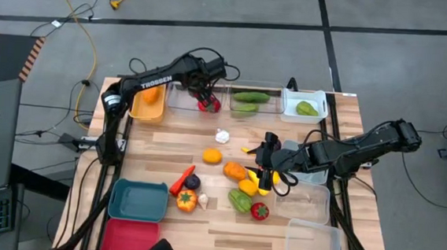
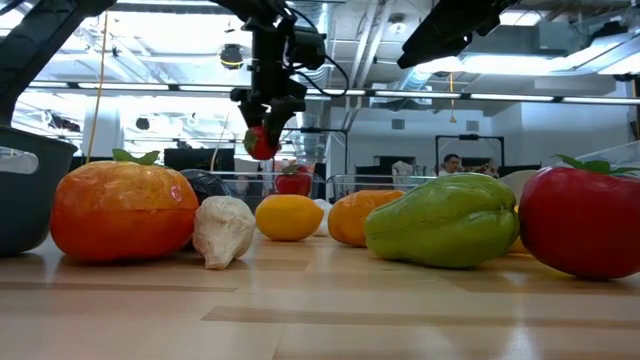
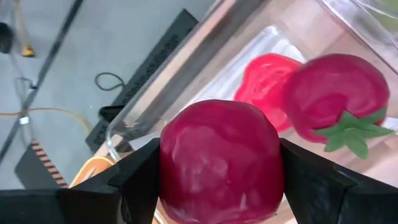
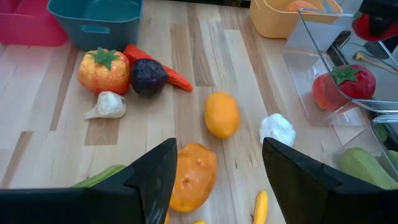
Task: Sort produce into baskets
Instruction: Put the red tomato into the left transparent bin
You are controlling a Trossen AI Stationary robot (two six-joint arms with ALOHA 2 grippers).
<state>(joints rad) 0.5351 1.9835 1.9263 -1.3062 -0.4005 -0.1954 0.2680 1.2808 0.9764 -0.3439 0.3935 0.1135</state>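
Left gripper (image 1: 207,100): clenched on a red fruit (image 3: 219,160), poised directly above a clear bin (image 1: 196,97) already holding a tomato (image 3: 339,99); right gripper (image 1: 266,169): released, empty, hovering above an orange vegetable (image 4: 191,176), nearer the loose pile.

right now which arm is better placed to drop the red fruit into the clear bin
Left. Its end effector is shut on the red fruit directly above the clear bin that already holds a red tomato. The right end effector is open over the central pile.
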